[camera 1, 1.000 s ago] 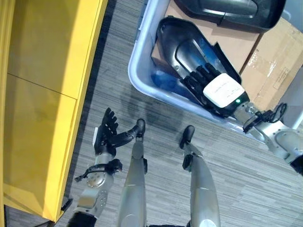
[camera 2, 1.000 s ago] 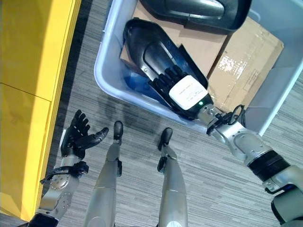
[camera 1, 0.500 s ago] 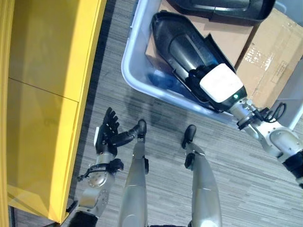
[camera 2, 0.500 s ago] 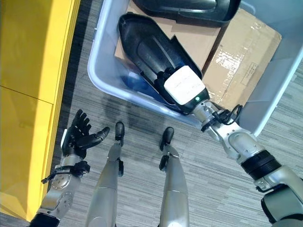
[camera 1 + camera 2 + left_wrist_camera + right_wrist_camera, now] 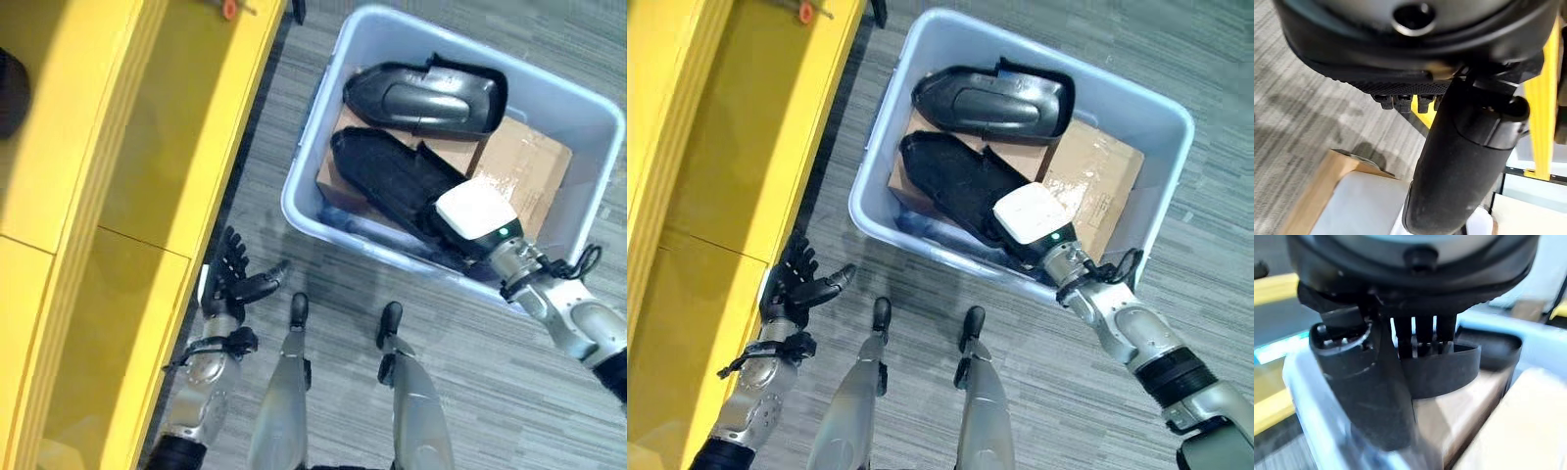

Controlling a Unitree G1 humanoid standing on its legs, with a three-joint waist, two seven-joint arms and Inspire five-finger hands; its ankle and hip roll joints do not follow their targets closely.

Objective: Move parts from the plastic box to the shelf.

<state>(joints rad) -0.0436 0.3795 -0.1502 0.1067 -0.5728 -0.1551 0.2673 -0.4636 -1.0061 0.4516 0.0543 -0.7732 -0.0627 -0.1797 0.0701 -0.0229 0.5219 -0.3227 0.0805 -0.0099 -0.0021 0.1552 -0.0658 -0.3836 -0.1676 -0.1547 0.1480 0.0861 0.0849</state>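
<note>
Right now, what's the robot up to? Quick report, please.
Right hand down in the plastic box, on the lower black part; grip hidden. Left hand open, idle beside the yellow shelf. Second black part lies behind.

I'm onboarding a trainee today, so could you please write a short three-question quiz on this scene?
1. True or false: the right hand is inside the plastic box.
2. Multiple choice: the left hand is A) open beside the yellow shelf, B) closed on a part, C) inside the box.
3. Fill in: the far black part lies on ____ in the box.

Key: 1 true; 2 A; 3 cardboard.
</note>
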